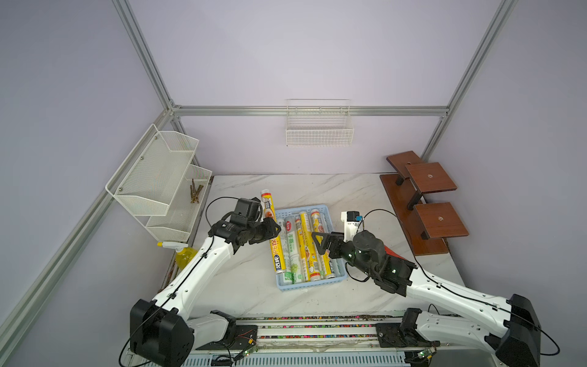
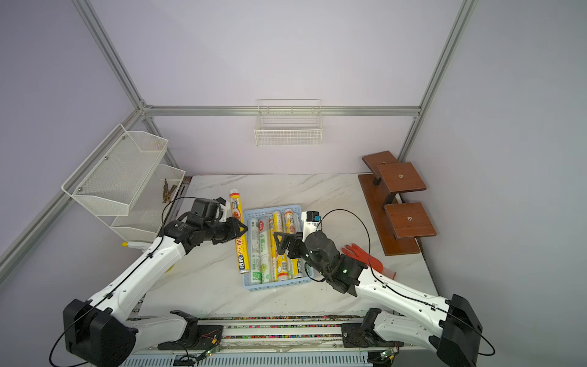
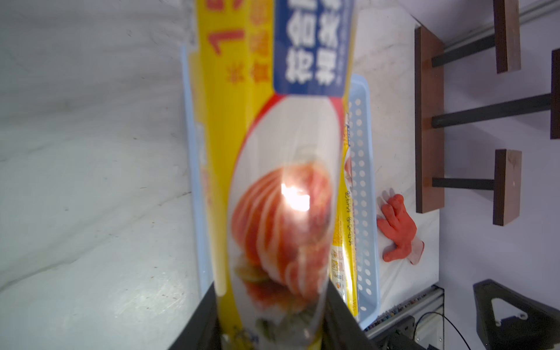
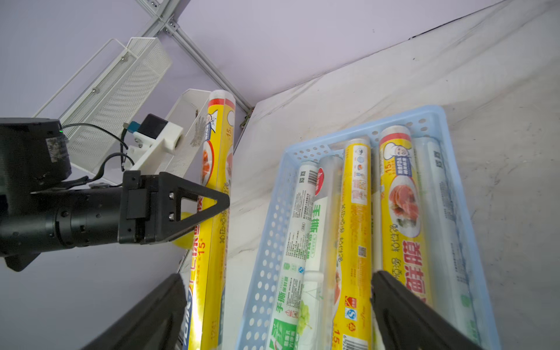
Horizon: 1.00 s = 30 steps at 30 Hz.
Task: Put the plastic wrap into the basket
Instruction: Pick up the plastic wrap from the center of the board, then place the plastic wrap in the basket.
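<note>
**Yellow roll pinched beside the basket**

The long yellow plastic-wrap roll printed with a food picture (image 1: 277, 254) lies lengthwise just outside the left wall of the shallow light-blue perforated plastic basket (image 1: 309, 286), over the white marbled tabletop (image 1: 247, 286). Whether it rests on that surface cannot be told. The left gripper (image 1: 275, 230) is pinched on the roll near its middle. Several other yellow and white-green rolls (image 4: 354, 227) lie side by side inside the basket. The right gripper (image 1: 317, 243) hangs above them, its jaws spread wide and holding nothing.
</note>
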Available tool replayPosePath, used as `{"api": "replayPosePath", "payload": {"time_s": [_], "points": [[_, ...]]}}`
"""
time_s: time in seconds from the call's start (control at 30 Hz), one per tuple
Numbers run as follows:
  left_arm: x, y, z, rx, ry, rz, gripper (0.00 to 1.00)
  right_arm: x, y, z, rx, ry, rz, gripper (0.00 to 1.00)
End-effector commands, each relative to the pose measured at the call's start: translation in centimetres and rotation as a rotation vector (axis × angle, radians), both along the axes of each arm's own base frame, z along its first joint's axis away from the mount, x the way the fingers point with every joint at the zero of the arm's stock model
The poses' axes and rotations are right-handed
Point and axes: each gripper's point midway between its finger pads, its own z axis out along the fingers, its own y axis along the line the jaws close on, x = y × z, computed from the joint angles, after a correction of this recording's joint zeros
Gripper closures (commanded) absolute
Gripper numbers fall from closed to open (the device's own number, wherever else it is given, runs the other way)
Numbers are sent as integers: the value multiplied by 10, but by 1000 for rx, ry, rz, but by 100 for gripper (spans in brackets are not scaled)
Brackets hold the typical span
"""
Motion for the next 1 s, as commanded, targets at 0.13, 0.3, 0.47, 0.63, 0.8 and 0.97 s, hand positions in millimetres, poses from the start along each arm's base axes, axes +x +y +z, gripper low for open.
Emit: {"api": "replayPosePath", "payload": {"time_s": [0.13, 0.3, 0.47, 0.63, 0.8, 0.97], "points": [[10, -48, -3, -80, 21, -78, 70, 3, -35, -24, 11, 67, -70, 1], [11, -57, -25, -66, 77, -72, 70, 3, -47, -32, 6, 85, -94, 0], [12, -68, -46, -63, 121, -70, 70, 3, -46, -38, 16, 102, -84, 0], [14, -77, -62, -50, 151, -73, 69, 3, -42, -46, 24, 123, -67, 0], [15, -79, -71, -32, 167, -77, 68, 2, -41, -51, 19, 139, -58, 0], [15, -82, -77, -35, 186, -88, 67, 4, -40, -49, 28, 127, -61, 1]]}}
